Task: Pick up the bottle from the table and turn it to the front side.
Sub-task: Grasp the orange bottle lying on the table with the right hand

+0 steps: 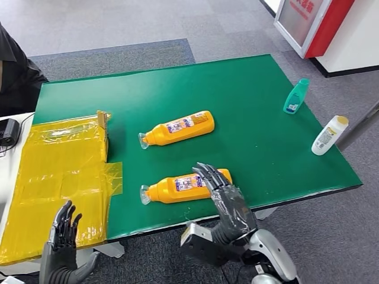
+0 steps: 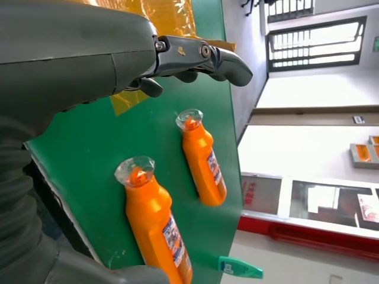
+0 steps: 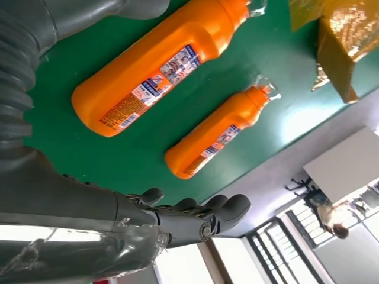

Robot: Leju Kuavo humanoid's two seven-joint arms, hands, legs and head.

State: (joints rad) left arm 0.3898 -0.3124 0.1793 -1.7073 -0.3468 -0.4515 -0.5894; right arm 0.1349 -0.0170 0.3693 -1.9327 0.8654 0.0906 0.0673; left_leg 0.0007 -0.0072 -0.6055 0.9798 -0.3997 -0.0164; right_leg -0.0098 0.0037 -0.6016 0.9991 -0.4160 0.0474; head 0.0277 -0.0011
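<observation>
Reaching stage: right hand (image 1: 223,192), fingers spread wide and empty, hovers over the near bottle (image 1: 179,189); next, close around it.

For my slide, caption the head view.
Right hand reaches over the near orange bottle lying on the green table.

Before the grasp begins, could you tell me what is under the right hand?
The base end of the nearer orange bottle lies under the right hand, on the green mat. The fingers hide part of that end, so contact cannot be judged.
</observation>
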